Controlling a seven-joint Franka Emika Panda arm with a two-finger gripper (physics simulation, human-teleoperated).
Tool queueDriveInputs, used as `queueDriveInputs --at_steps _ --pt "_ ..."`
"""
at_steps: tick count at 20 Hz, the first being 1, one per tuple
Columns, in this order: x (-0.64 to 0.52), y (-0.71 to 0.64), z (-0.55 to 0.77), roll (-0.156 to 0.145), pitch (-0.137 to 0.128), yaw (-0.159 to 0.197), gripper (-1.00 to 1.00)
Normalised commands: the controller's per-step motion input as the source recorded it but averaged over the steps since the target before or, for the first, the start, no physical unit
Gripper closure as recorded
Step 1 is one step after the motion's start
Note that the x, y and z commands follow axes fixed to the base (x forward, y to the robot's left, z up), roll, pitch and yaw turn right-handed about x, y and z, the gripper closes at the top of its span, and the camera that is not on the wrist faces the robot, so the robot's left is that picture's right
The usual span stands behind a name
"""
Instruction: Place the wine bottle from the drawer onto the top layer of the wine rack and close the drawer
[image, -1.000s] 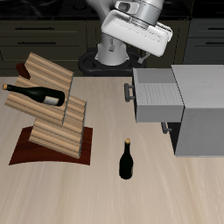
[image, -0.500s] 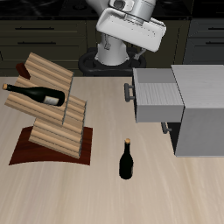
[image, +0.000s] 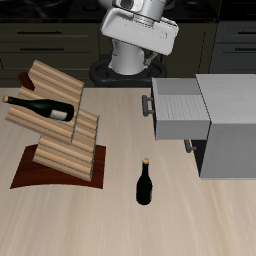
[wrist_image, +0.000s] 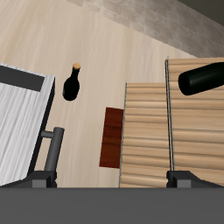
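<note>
1. Progress: the wine bottle is seen lying on its side across an upper tier of the wine rack, cork end pointing away from the cabinet. The placing step is judged done, or nearly so (whether that tier is the very top layer cannot be settled from these views).
2. A second bottle, standing upright on the tabletop nearer the front edge, is taken to be the look-alike; it is apart from both rack and cabinet.
3. Remaining: the drawer is seen pulled out of the grey cabinet, bar handle facing the rack. Closing it is judged to be the step left.
4. Pincer: its fingertips are only partly caught by the wrist camera, two dark tips set wide apart with nothing between them, so it is recorded as spread and empty. The arm is held high at the back of the tabletop, well above everything.
5. Surface: pale wood-grain tabletop; the rack's dark reddish-brown base board rests flat on it.
6. Room: dark cupboard fronts with thin handles are noted behind the robot; nothing else can be made out.
</note>
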Motion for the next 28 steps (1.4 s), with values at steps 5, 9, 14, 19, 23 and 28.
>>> queueDriveInputs --at_steps 5,9,14,19,23,28 --pt "-0.06 -0.24 0.00 -0.044 0.012 0.020 -1.00" --pt "-0.06 -0.21 -0.05 -0.041 0.003 0.083 -1.00" --pt "-0.01 -0.28 -0.10 -0.056 0.030 0.069 -1.00" --pt "-0.09 -0.16 -0.11 -0.022 0.012 0.058 -1.00" --pt "-0.06 -0.23 -0.10 -0.045 0.017 0.080 -1.00" --pt "-0.03 -0.11 -0.08 -0.032 -0.001 0.128 -1.00"
